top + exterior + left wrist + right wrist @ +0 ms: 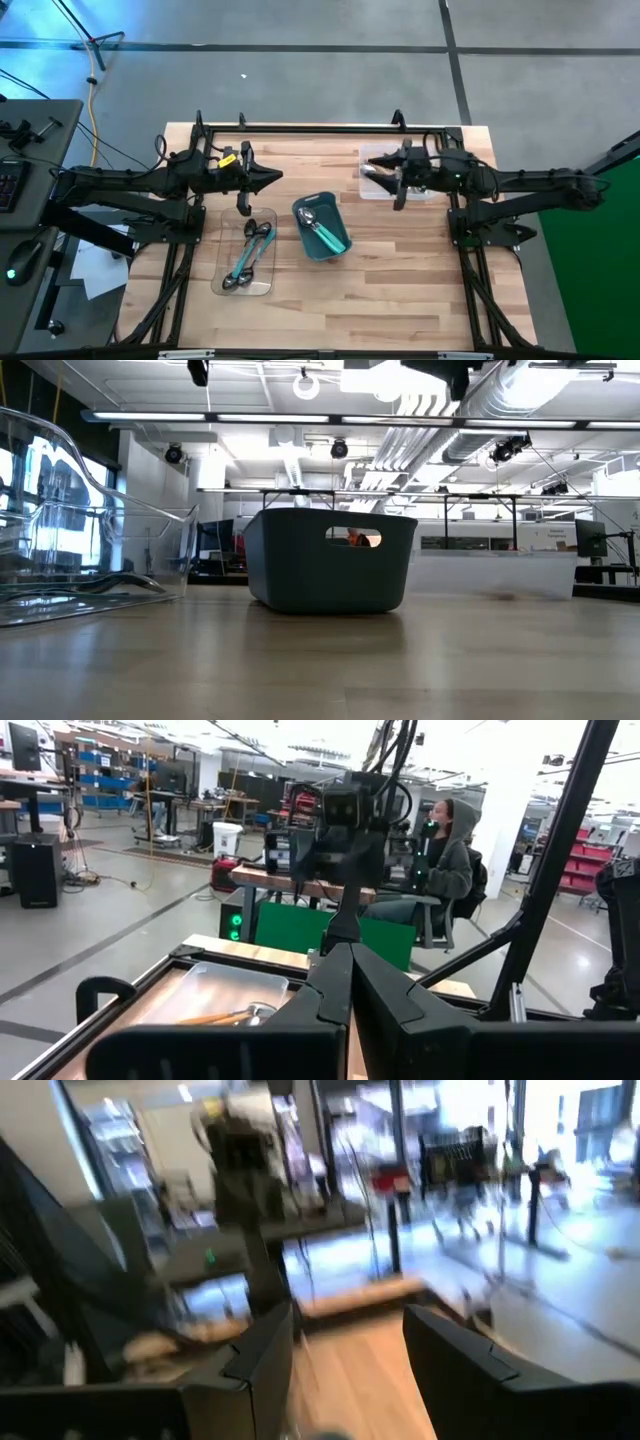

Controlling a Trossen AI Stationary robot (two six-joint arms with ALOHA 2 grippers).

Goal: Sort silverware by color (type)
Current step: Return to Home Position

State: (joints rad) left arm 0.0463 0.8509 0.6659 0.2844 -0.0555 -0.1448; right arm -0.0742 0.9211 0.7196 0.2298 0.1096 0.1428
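Hovering over the tabletop's far half, both arms face each other. Left gripper (349,952): jaws clenched, empty. Right gripper (347,1322), jaws released, hangs above a clear tray (215,982) near the far right corner holding orange spoons (215,1017). Teal spoons (322,232) lie in the central bin (300,212). Other spoons (250,255) lie in a second tray (268,285) toward the left edge.

pale wooden bench (400,290), smooth with a soft sheen; clear glossy plastic tray (268,282); matt teal plastic bin (318,197); spoons (248,255) with shiny metal bowls.
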